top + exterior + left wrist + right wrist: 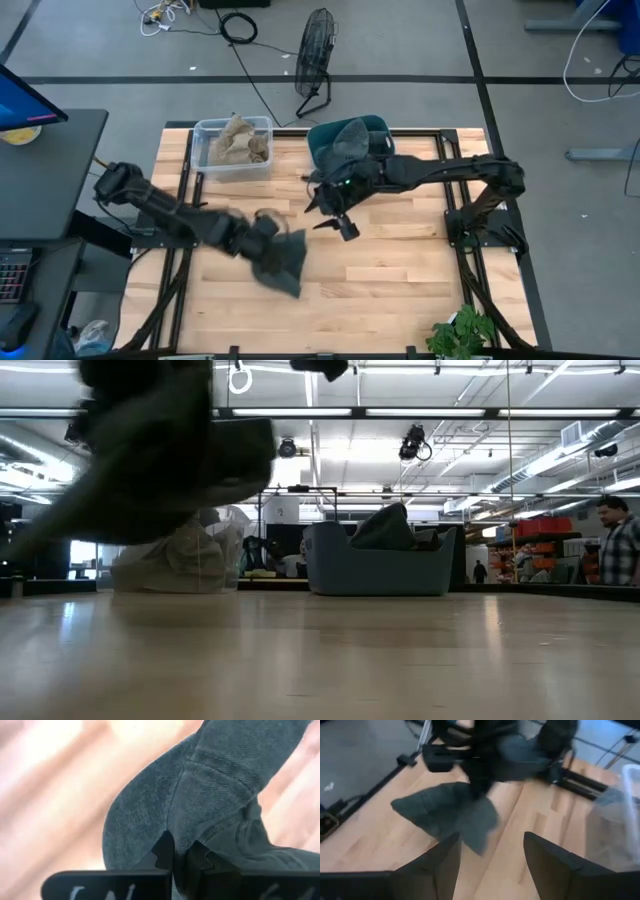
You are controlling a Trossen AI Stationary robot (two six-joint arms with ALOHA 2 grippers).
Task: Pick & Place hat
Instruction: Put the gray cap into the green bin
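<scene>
Four cameras covering one table
Overhead looking straight down; low one facing across the pale wooden tabletop; both share the dark grey fabric hat.

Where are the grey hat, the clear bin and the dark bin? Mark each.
grey hat (285,262): high view, cloth below the left pincer.
clear bin (203,128): high view, near-left rim corner.
dark bin (330,565): low view, front wall.

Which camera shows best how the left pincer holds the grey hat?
Left wrist view: left pincer pinches the hat fabric up close. High view shows it dangling; low view a blur; right wrist view from afar.
</scene>
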